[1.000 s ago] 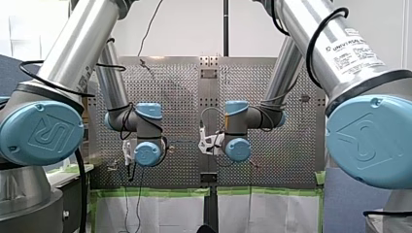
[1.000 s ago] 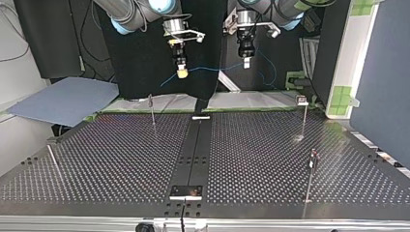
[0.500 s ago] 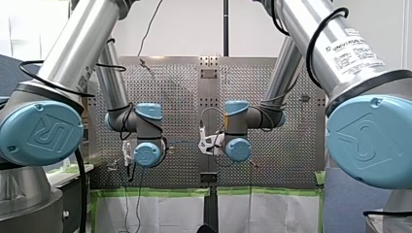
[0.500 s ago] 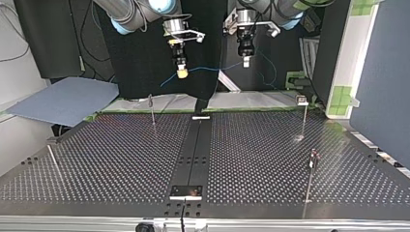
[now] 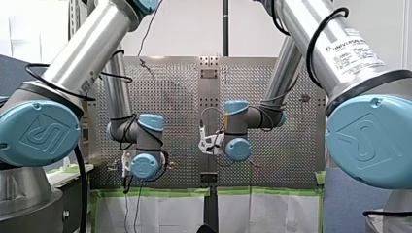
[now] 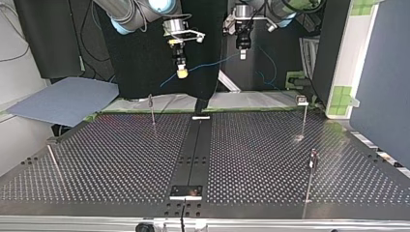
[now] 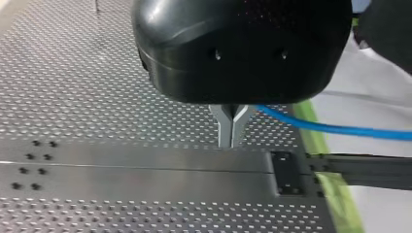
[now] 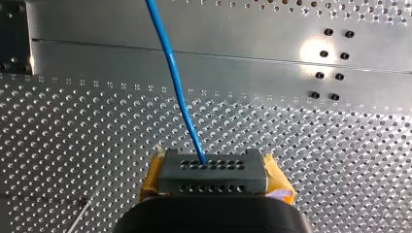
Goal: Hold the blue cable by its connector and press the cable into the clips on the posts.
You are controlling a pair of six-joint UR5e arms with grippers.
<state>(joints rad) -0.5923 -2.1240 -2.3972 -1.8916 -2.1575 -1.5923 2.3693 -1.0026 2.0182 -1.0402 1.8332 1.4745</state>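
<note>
In the top view my right gripper (image 6: 182, 73), with yellow pads, hangs above the table's far edge at centre-left. My left gripper (image 6: 242, 54) hangs lower, to its right. The blue cable (image 6: 212, 64) runs taut between them, sloping down toward the left gripper. The right wrist view shows my right gripper (image 8: 212, 167) shut on a grey connector (image 8: 213, 177), with the blue cable (image 8: 177, 92) leaving it. In the left wrist view my left gripper (image 7: 231, 143) has its metal fingers (image 7: 224, 127) shut on the blue cable (image 7: 340, 130), which trails off to one side.
Thin posts stand on the perforated table (image 6: 121, 164): one at the far left (image 6: 152, 109), one at the far right (image 6: 304, 116), one at the near right (image 6: 311, 176), and a leaning rod at the near left (image 6: 54, 162). A dark rail (image 6: 193, 150) runs down the middle.
My left gripper has moved down and drawn back in the top view; in the front view its wrist has dropped lower. The cable now slopes more steeply. My right arm has stayed put.
</note>
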